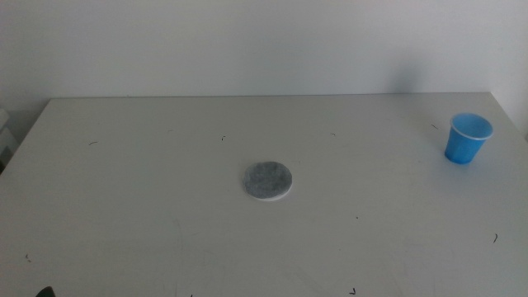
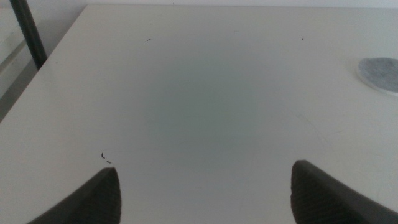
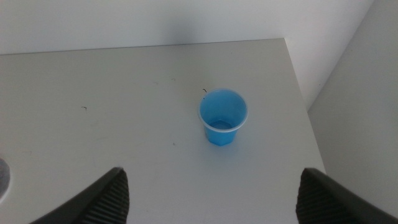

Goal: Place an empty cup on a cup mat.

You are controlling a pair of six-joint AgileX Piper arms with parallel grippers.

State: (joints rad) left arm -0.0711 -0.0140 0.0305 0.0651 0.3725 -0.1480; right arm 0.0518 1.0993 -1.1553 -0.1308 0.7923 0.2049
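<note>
The blue cup (image 1: 468,138) stands upright near the table's far right edge, and the right wrist view shows it (image 3: 222,117) with nothing inside. The speckled grey cup mat (image 1: 268,181) lies flat at the table's middle, well left of the cup. My right gripper (image 3: 214,202) hangs open, short of the cup, with nothing between its jaws. Over the bare left part of the table my left gripper (image 2: 205,199) is open as well, and the cup mat (image 2: 380,73) shows at the edge of its view.
The white table (image 1: 124,206) carries only small dark specks besides the cup and the mat. Its right edge (image 3: 311,137) drops off just beyond the cup. A dark post (image 2: 28,34) stands past the table's left edge.
</note>
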